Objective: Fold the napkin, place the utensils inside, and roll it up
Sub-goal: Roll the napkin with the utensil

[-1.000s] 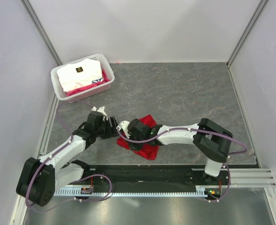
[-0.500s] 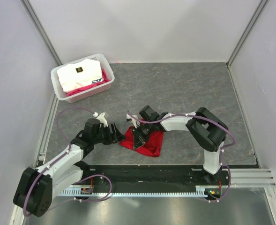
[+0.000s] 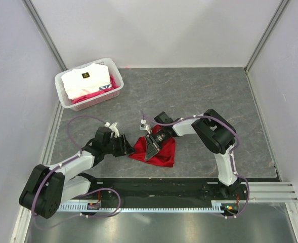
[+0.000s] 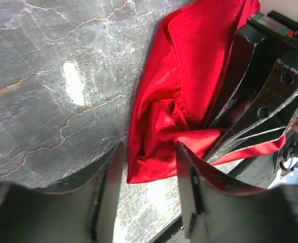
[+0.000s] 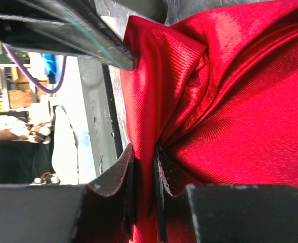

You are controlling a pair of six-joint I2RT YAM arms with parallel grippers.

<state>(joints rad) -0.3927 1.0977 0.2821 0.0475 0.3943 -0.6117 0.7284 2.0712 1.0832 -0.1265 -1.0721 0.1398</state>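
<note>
The right gripper [image 5: 143, 158], clamped on a fold of the napkin [image 3: 166, 153], holds it in place, near the table's [image 3: 204, 96] front centre. The left gripper [image 4: 146, 152], jaws apart, narrows around its corner. Folding is unfinished.

place: robot lab cell | evidence: white panel walls [image 3: 154, 30], aluminium rail [image 3: 275, 191]

Overhead view far, looking down; wrist views close, share napkin [image 4: 189, 76].
</note>
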